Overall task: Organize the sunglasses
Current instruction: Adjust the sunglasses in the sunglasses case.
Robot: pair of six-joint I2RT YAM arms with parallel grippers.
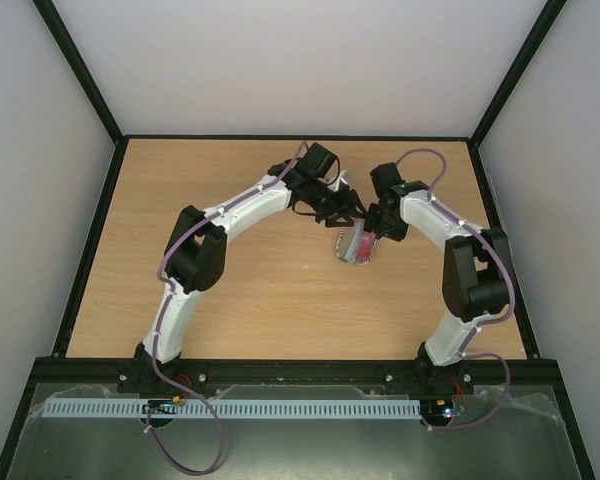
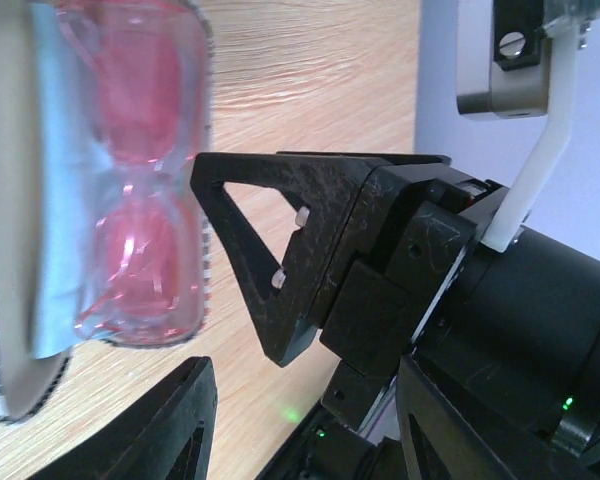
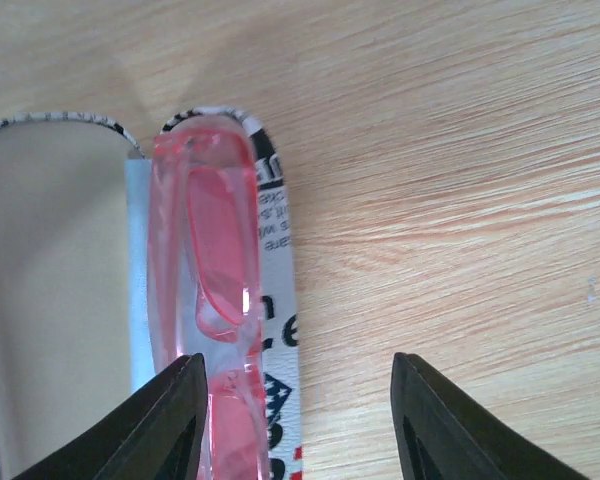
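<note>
Worrying I'll snag the sunglasses [image 3: 215, 230] out of their case [image 3: 276, 235], just right of centre, with my spread right gripper [image 3: 298, 420]; left gripper [image 1: 350, 214], can't tell.

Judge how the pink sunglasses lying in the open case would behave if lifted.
Probably light and fairly rigid: the sunglasses have a thin, see-through frame, folded flat. Likely slippery, since the surface looks glossy. Possibly fragile where the frame narrows at the bridge.
</note>
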